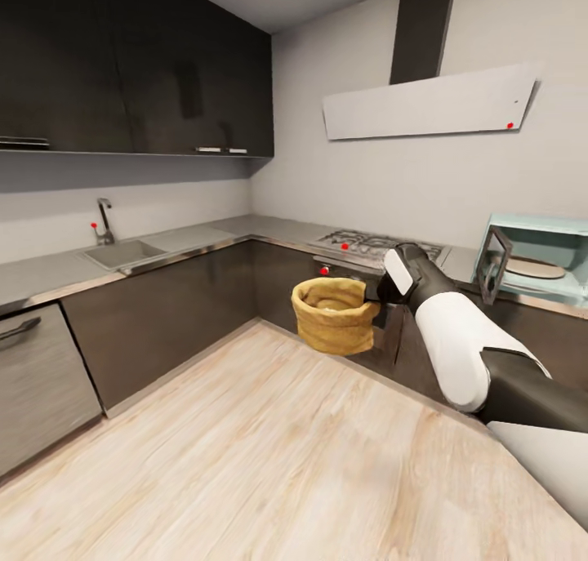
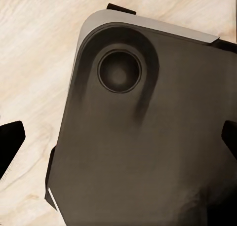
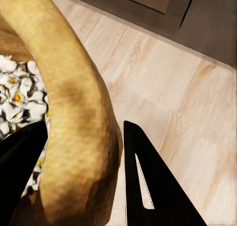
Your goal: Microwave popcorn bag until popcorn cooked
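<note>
right gripper (image 1: 377, 293) clamped on popcorn bag (image 1: 335, 316) rim — bag in the air over the floor, popped kernels inside | microwave (image 1: 545, 259) right, door open | step: carrying — next likely a surface set-down | left gripper (image 2: 118, 137) jaws apart

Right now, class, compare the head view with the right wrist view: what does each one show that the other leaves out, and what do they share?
The head view alone gives the pale mint-blue microwave with its door open, the grey steel-look countertop, the sink and the hob. The right wrist view alone looks inside the sack at white popped popcorn, with one dark finger outside the rolled rim and one inside. Both show the tan paper-like popcorn bag held by the right gripper above the light wood floor.
</note>
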{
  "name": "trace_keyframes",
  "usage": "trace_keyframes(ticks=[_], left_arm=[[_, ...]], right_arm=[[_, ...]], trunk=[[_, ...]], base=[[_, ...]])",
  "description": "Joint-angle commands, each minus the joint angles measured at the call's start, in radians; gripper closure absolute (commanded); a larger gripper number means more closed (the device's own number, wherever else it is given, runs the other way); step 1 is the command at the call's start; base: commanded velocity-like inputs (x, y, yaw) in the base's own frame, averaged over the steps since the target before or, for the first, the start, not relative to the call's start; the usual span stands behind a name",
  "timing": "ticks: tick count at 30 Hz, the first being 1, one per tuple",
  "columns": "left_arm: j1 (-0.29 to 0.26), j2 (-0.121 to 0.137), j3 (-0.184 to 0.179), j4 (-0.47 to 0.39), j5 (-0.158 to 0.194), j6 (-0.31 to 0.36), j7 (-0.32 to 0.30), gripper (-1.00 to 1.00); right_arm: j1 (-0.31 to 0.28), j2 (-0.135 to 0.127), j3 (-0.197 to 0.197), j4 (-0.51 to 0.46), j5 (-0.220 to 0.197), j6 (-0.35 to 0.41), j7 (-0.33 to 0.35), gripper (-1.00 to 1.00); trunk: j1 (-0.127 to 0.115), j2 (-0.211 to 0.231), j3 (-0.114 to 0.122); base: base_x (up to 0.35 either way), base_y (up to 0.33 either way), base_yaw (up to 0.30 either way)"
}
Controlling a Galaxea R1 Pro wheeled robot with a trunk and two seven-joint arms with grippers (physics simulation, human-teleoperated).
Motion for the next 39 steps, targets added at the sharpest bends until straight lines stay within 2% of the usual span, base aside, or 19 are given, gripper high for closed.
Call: trace_keyframes(ticks=[1,6,10,13,18,33,35,37,39], left_arm=[[0.0,0.0,0.0,-0.001,0.004,-0.001,0.001,-1.0],[0.0,0.0,0.0,-0.001,0.005,-0.001,0.001,-1.0],[0.0,0.0,0.0,-0.001,0.005,-0.001,0.002,-1.0],[0.0,-0.001,0.0,-0.001,0.004,-0.002,0.003,-1.0],[0.0,-0.002,0.0,-0.001,0.002,-0.003,0.003,-1.0],[0.0,0.0,0.0,-0.005,0.004,-0.003,0.003,-1.0],[0.0,0.0,0.0,-0.005,0.004,-0.003,0.003,-1.0],[0.0,0.0,0.0,-0.005,0.004,-0.003,0.003,-1.0],[0.0,0.0,0.0,-0.005,0.004,-0.003,0.003,-1.0]], right_arm=[[0.003,0.0,-0.005,-0.001,-0.011,0.001,-0.009,1.0],[0.045,-0.006,-0.005,-0.002,-0.004,0.001,-0.009,1.0],[0.048,-0.031,-0.003,-0.002,-0.008,0.001,-0.008,1.0],[0.059,-0.039,-0.003,-0.002,-0.005,0.001,-0.008,1.0],[0.096,-0.04,-0.003,-0.002,-0.002,0.001,-0.007,1.0],[0.097,-0.041,-0.003,-0.002,-0.004,0.001,-0.007,1.0],[0.097,-0.047,-0.002,-0.002,0.011,0.001,-0.007,1.0],[0.097,-0.06,-0.002,-0.002,0.048,0.001,-0.006,1.0],[0.097,-0.07,-0.003,-0.002,0.053,0.001,-0.005,1.0]], trunk=[[0.0,-0.001,-0.001],[0.0,-0.001,-0.001],[0.0,-0.001,-0.001],[0.0,-0.001,-0.001],[0.0,-0.001,-0.001],[0.0,-0.001,-0.001],[0.0,-0.001,-0.001],[0.0,-0.001,-0.001],[0.0,-0.001,-0.001]], base=[[0.0,0.0,-0.287],[0.0,0.0,-0.287],[0.0,0.0,-0.287],[0.0,0.0,-0.287],[0.0,0.0,-0.287],[0.0,0.0,-0.287],[0.0,0.0,-0.287],[0.0,0.0,-0.287],[0.0,0.0,-0.287]])
